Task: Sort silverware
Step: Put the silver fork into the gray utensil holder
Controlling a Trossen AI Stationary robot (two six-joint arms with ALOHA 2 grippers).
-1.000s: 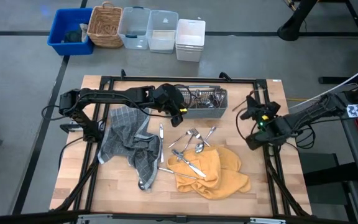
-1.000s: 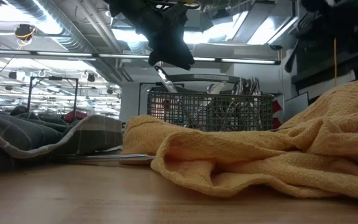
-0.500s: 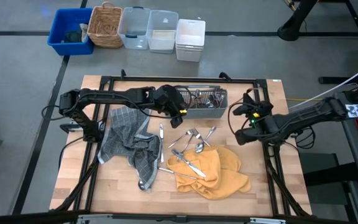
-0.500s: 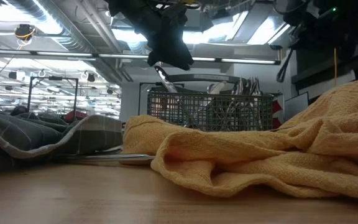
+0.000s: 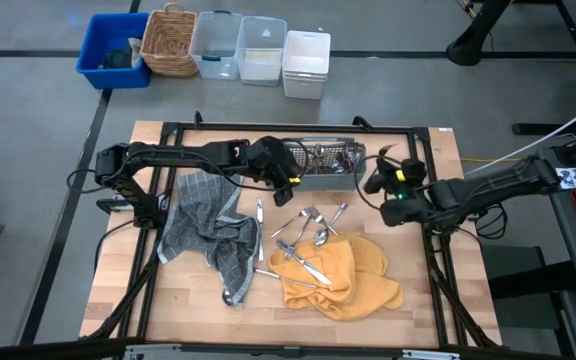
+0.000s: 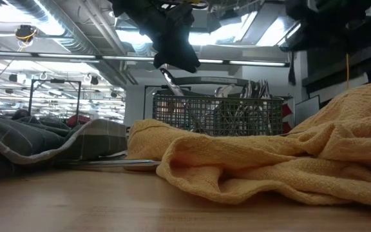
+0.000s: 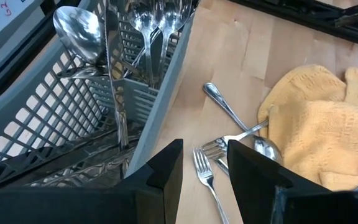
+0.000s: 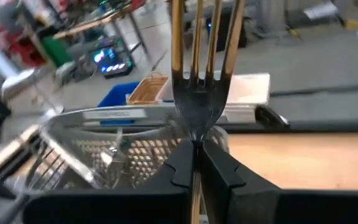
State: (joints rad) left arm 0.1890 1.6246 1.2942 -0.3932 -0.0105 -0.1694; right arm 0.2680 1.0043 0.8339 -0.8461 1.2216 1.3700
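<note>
The grey mesh caddy (image 5: 328, 165) stands at the table's far middle with spoons, forks and a knife (image 7: 114, 93) upright in it. Loose silverware (image 5: 308, 225) lies on the wood and on the yellow towel (image 5: 343, 275). One knife (image 5: 259, 215) lies beside the grey plaid cloth (image 5: 203, 230). My left gripper (image 7: 204, 168) hovers open at the caddy's near left corner, over a loose fork (image 7: 205, 174). My right gripper (image 5: 373, 182) is just right of the caddy, above the table, shut on a fork (image 8: 201, 74). My right gripper pinches the fork at its neck (image 8: 196, 134), just behind the tines, between its two fingers. The fork stands across the fingers, its tines sticking up above the fingertips. The fingers hide its handle. The fork is lifted clear of the table.
Black frame rails (image 5: 438, 270) run round the table's edges. Beyond the far edge, on the floor, stand a blue bin (image 5: 113, 50), a wicker basket (image 5: 168, 40) and clear and white boxes (image 5: 306, 62). A spoon (image 5: 230, 296) lies by the plaid cloth's near end.
My right gripper has gone toward the table's left, from the right edge up to the caddy's right end, turning as it went and carrying the fork along. My left gripper has kept still.
</note>
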